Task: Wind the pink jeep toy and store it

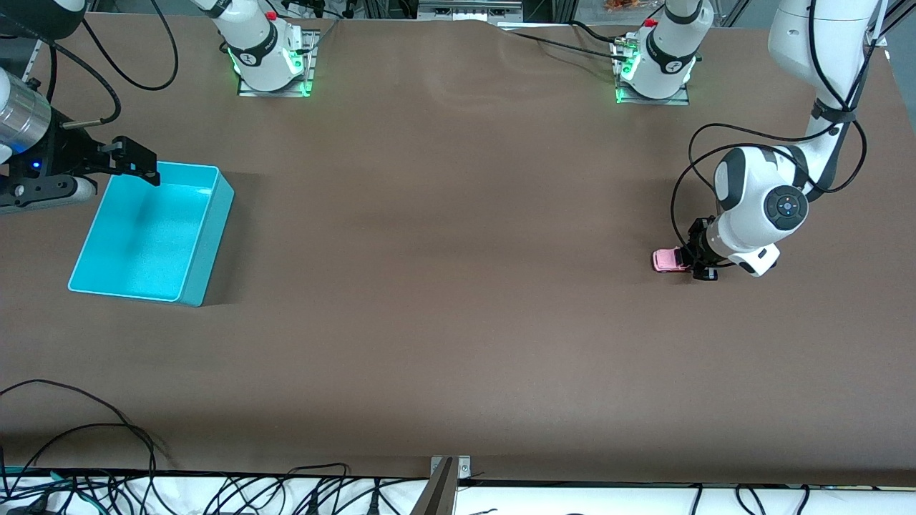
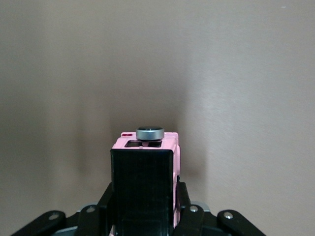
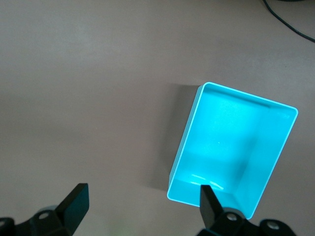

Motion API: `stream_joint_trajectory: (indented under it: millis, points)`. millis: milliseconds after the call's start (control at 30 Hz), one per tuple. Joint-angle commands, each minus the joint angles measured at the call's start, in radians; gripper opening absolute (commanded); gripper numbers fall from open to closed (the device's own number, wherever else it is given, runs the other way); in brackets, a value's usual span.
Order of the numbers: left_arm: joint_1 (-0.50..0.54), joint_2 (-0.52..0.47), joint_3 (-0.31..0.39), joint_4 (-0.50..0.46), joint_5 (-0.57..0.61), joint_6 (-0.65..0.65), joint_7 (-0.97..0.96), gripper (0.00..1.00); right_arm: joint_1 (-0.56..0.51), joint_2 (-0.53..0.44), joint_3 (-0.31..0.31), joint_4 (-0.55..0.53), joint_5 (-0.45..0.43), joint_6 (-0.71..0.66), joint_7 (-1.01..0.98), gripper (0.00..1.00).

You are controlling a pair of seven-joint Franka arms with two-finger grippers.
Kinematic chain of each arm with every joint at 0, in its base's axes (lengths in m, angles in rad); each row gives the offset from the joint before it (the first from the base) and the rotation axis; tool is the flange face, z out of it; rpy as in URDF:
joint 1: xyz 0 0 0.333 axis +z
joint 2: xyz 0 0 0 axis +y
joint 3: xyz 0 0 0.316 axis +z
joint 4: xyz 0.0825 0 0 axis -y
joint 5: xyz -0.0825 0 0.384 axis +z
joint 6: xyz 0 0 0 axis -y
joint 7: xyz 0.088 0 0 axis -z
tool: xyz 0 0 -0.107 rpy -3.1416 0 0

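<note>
The pink jeep toy [image 1: 669,260] sits on the brown table toward the left arm's end. My left gripper [image 1: 698,261] is down at the table and shut on the jeep's sides. In the left wrist view the jeep [image 2: 144,184] shows its black roof, with a silver spare wheel at its end, and my fingers [image 2: 183,199] press both its flanks. The turquoise bin [image 1: 204,236] stands empty at the right arm's end. My right gripper [image 1: 136,163] hangs open and empty over the bin's rim; the right wrist view shows the bin [image 3: 189,147] below my spread fingers [image 3: 76,201].
Loose black cables [image 1: 86,436] lie along the table's edge nearest the front camera. The two arm bases [image 1: 272,61] stand along the edge farthest from that camera.
</note>
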Motion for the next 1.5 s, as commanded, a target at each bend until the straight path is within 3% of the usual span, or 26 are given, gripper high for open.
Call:
stream_joint_trajectory:
  millis: [0,400,667,1067,1467]
  points:
    - [-0.053,-0.01,-0.003,0.055,-0.01,-0.025,-0.094,0.0,0.003,0.008,0.001,0.023,-0.014,-0.015,-0.013,1.0]
    - [-0.23,0.016,-0.003,0.055,-0.01,-0.025,-0.146,0.0,0.002,0.008,0.001,0.023,-0.014,-0.016,-0.013,1.0]
    - [-0.286,0.046,-0.004,0.052,-0.01,-0.022,-0.186,0.0,0.002,0.008,0.001,0.025,-0.016,-0.01,-0.013,1.0]
    - [-0.253,0.083,-0.003,0.052,-0.01,-0.006,-0.18,0.0,0.0,0.006,0.0,0.026,-0.009,-0.01,-0.003,1.0]
    - [-0.133,0.085,0.002,0.055,-0.002,-0.006,-0.052,0.0,0.002,0.003,0.0,0.026,-0.008,-0.013,-0.001,1.0]
